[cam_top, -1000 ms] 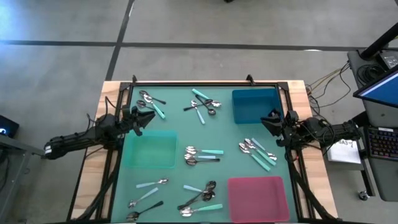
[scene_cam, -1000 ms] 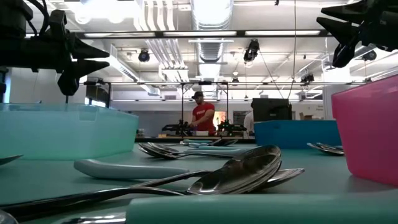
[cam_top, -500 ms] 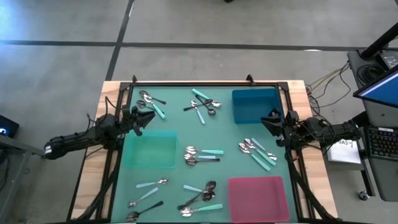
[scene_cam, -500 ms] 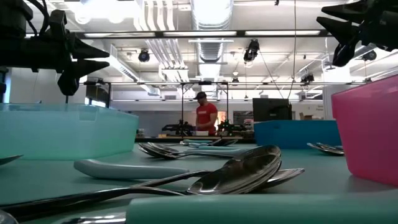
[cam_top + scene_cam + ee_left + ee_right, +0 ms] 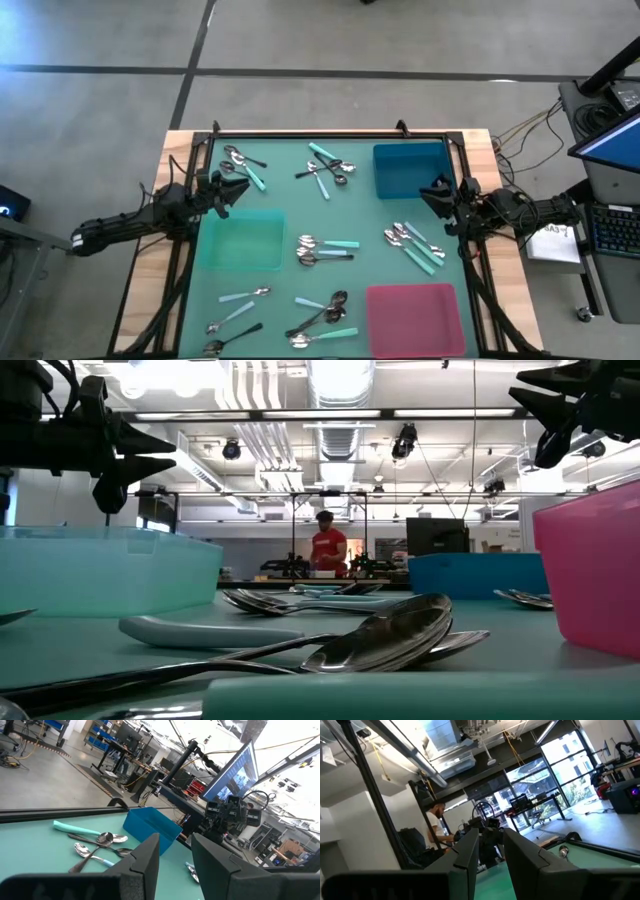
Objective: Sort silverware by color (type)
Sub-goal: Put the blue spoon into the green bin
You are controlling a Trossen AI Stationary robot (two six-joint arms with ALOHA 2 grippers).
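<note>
The silverware lies in loose clusters on the teal mat: at the far left (image 5: 240,160), far middle (image 5: 325,168), centre (image 5: 325,248), right (image 5: 413,243), near left (image 5: 235,310) and near middle (image 5: 325,318). The spoons lie flat, with teal, pale blue or dark handles. My left gripper (image 5: 232,187) hovers by the table's left edge, above the mat, open (image 5: 175,842) and holding nothing. My right gripper (image 5: 436,194) hovers by the right edge, open (image 5: 491,837) and holding nothing. Both point inward, roughly level.
A teal tray (image 5: 243,240) stands at the left, a blue tray (image 5: 408,168) at the far right and a pink tray (image 5: 413,318) at the near right. A dark frame (image 5: 330,133) runs round the table. A person in red (image 5: 327,548) stands far off in the room.
</note>
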